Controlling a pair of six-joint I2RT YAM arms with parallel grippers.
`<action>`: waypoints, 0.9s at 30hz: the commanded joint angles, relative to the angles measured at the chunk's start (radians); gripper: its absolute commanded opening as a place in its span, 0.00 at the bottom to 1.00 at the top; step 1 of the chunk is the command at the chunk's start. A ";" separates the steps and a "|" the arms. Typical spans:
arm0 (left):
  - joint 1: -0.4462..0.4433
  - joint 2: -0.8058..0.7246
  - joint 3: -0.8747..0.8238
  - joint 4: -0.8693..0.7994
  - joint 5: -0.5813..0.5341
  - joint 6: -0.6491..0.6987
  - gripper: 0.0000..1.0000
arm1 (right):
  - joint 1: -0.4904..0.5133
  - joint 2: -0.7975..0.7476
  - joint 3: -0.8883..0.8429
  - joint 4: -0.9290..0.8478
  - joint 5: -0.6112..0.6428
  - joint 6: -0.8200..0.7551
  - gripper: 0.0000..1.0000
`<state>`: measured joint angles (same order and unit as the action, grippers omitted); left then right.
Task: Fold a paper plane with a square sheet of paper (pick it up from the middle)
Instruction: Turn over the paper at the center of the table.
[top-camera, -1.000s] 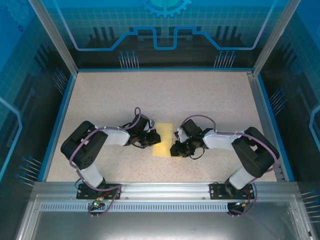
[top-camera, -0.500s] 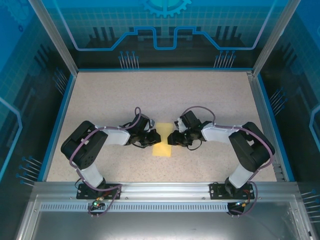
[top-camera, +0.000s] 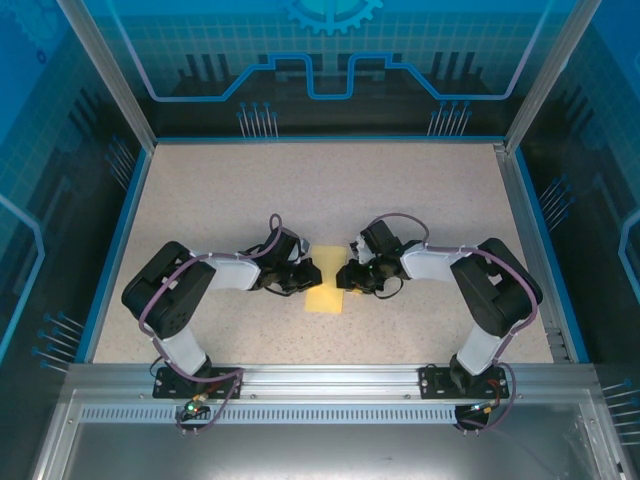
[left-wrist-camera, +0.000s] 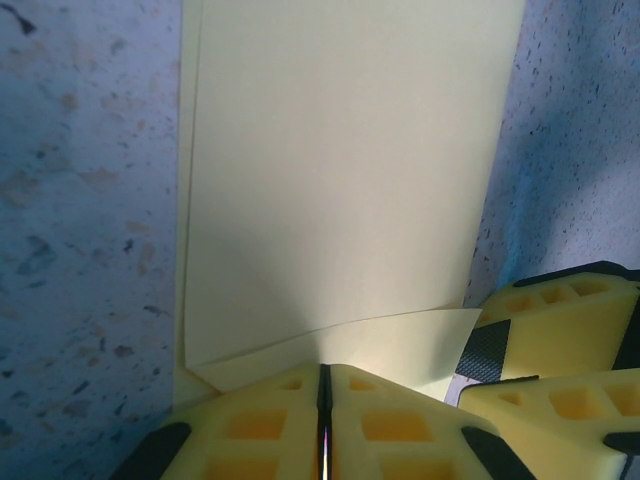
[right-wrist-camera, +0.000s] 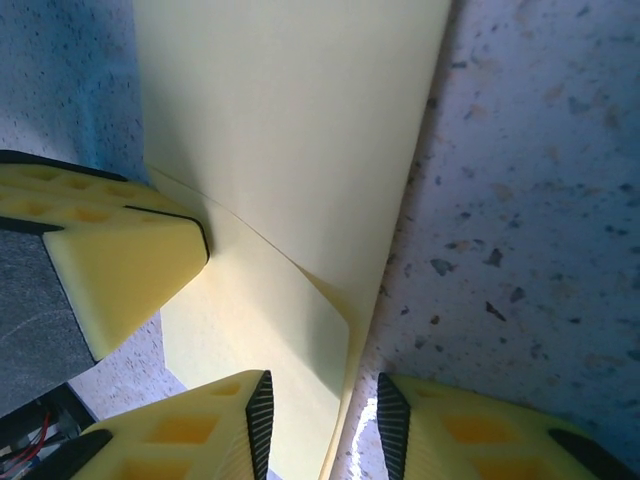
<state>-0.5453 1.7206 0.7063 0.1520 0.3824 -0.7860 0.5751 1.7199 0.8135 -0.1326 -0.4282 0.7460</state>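
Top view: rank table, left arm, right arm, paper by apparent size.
1. table, by far the largest
2. left arm and right arm: they look alike, so no ranking between them
3. paper, smallest, partly covered by both arms

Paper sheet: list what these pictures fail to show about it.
- Left wrist view: the sheet runs off the top edge; the left fingers hide its near edge.
- Right wrist view: its far end is cut off at the top.
- Top view: creases too small to read.
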 joint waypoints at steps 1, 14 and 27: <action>0.000 -0.001 0.018 -0.045 -0.028 -0.003 0.10 | 0.007 0.033 -0.003 0.113 -0.022 0.041 0.35; -0.001 -0.006 0.014 -0.051 -0.031 -0.001 0.10 | 0.007 0.014 -0.032 0.156 -0.023 0.082 0.34; -0.001 -0.068 0.012 -0.028 -0.010 -0.032 0.15 | 0.005 0.037 -0.078 0.234 -0.055 0.032 0.24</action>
<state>-0.5453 1.6997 0.7063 0.1364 0.3717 -0.7940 0.5777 1.7416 0.7589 0.0593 -0.4545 0.7914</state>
